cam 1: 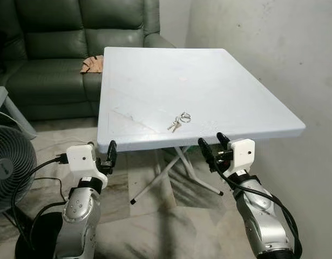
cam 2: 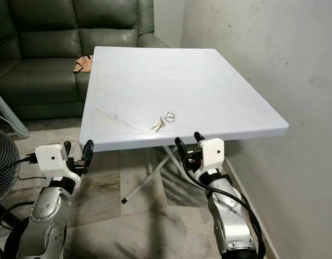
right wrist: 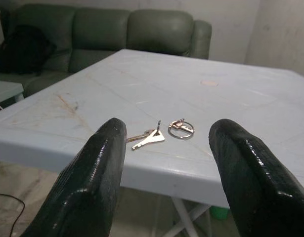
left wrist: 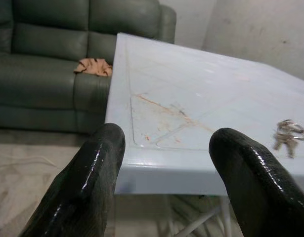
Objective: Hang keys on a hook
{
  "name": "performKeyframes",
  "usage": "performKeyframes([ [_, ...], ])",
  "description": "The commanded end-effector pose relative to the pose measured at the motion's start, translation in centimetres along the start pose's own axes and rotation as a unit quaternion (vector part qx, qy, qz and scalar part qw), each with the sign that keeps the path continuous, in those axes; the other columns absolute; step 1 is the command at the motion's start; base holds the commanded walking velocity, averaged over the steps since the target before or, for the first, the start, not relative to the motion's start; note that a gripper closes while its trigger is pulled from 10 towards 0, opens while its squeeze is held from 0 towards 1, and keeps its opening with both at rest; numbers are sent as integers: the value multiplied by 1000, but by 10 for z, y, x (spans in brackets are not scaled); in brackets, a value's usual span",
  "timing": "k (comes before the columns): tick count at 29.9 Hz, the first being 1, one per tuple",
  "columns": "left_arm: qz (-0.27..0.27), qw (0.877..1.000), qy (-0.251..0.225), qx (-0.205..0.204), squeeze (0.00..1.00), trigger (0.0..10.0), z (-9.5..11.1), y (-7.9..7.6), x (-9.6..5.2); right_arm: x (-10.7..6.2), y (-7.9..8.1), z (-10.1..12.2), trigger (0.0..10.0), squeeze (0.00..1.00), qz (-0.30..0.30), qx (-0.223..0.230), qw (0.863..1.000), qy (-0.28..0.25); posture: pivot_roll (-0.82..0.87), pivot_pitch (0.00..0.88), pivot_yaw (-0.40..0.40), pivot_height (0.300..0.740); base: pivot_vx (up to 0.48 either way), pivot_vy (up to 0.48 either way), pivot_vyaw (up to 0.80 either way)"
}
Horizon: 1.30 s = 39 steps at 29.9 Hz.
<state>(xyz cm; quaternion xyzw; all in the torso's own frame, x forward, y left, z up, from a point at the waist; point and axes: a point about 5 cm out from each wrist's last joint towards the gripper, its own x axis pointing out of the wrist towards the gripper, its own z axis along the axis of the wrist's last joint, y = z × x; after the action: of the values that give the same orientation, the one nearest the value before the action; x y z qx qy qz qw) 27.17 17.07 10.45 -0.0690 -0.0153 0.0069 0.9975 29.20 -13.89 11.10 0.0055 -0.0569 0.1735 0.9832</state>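
The keys [cam 1: 179, 121] lie flat and loose on the pale folding table [cam 1: 246, 86], close to its near edge and nearer the robot's right side, with the ring and blades spread apart; no hook can be made out. The right gripper [cam 1: 213, 144] is held just above and in front of that edge, fingers spread wide and empty, lined up with the keys, which suggests an approach for pickup. The left gripper [cam 1: 107, 156] hangs at the near left corner, likewise parted and carrying nothing, apparently clear of the reach.
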Motion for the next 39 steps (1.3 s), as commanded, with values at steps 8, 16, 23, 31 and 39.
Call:
performKeyframes([
  [8,-8,1000,-4,2,0,10000,4,-4,2,1,-4,2,10000,0,-6,0,1000,-2,-74,0,-49,728,418,0,0],
  [16,-7,1000,-15,8,0,10000,5,-7,1,1,-2,1,10000,0,2,-2,1000,2,-71,0,-52,728,147,0,0],
  [23,-6,1000,-17,12,0,10000,2,-8,-3,3,2,-2,10000,0,32,-25,999,21,-71,0,-56,728,0,0,0],
  [31,-3,1000,-12,-4,0,10000,0,-6,-4,4,2,-2,10000,0,52,-41,998,23,-68,0,-59,728,0,0,0],
  [39,1,1000,-10,-7,0,10000,0,-6,-3,2,6,-4,10000,0,59,-38,997,26,-64,0,-66,728,0,295,0],
])
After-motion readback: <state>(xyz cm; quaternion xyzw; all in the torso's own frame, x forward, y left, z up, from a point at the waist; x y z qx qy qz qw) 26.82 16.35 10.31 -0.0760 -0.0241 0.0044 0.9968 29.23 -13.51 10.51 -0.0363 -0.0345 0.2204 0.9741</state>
